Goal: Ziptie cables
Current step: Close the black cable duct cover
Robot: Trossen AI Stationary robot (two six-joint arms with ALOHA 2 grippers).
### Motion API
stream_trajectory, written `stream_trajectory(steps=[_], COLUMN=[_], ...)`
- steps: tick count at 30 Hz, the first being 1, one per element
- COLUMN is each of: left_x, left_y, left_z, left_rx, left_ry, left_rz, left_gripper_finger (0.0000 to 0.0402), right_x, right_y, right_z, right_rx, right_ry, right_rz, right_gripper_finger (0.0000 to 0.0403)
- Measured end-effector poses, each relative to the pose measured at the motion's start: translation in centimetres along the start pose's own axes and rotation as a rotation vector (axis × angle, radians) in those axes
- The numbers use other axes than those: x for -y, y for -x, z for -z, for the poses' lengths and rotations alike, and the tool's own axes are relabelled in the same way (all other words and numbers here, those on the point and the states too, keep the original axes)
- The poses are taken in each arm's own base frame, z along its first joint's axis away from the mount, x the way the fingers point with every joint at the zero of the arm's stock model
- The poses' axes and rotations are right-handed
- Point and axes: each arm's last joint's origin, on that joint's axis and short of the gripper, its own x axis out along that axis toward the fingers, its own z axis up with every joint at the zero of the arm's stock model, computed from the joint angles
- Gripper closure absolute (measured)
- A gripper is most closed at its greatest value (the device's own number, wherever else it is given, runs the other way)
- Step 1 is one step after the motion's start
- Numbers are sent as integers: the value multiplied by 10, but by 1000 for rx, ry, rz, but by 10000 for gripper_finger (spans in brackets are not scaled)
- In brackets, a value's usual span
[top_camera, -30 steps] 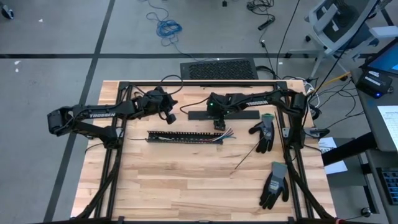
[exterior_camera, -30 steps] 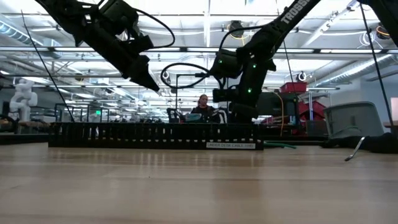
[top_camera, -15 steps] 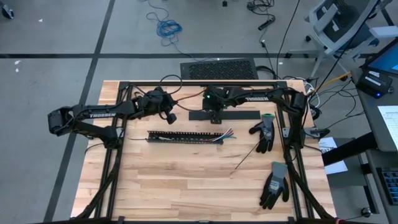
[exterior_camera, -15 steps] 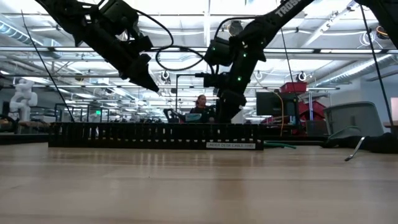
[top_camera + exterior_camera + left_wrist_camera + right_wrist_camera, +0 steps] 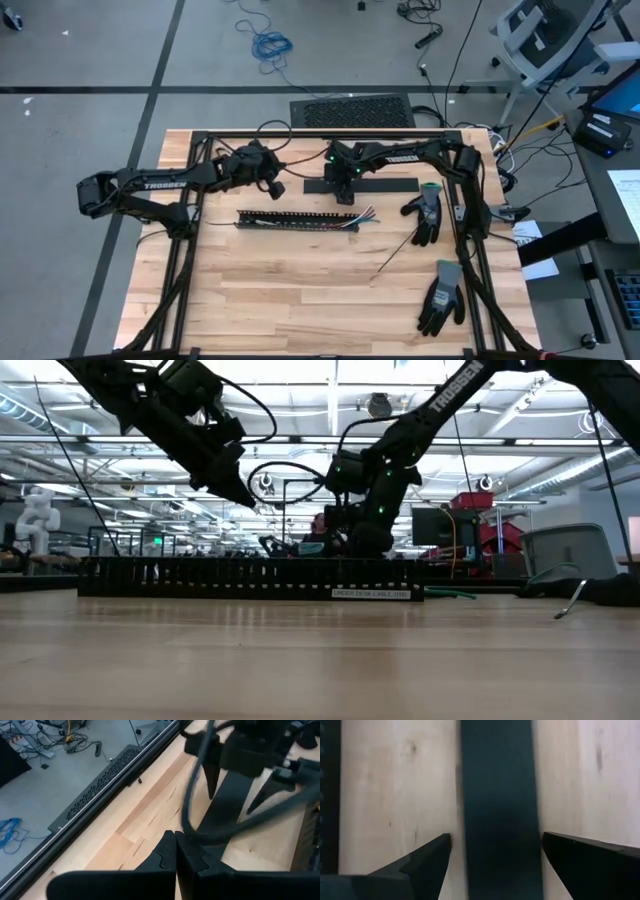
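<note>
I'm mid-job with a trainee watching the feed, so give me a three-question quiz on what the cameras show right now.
1. True or false: the left gripper is open.
2. What does the open right gripper straddle? A) black flat bar B) a work glove C) the cables
3. Fill in: the cables stick out of the black slotted ___.

Key: 1 false; 2 A; 3 duct.

The cables (image 5: 366, 214) (colours barely distinguishable) look too small to count.

gloves (image 5: 431, 255): 2 | comb rail (image 5: 297, 220): 1 | cables (image 5: 367, 214): maybe 6
</note>
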Motion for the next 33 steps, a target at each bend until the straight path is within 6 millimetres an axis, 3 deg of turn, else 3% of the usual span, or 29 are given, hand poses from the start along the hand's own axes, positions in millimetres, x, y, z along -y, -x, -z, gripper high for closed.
stream_trajectory(steps=[5, 11, 18, 33], left_x=[3, 3, 3, 3], left_y=[0, 1, 1, 1], left_z=[0, 0, 1, 1], left_rx=[-4, -4, -5, -5], left_ry=[-6, -8, -8, -9], left_rz=[10, 12, 12, 12], left_gripper_finger=[401, 401, 401, 401], right_x=[0, 0, -4, -11], right_y=[-15, -17, -18, -9], right_z=[5, 7, 7, 2], right_rx=[-35, -67, -90, -74], right_ry=[-7, 54, 63, -9], right_rz=[-35, -2, 27, 61], right_gripper_finger=[94, 103, 226, 226])
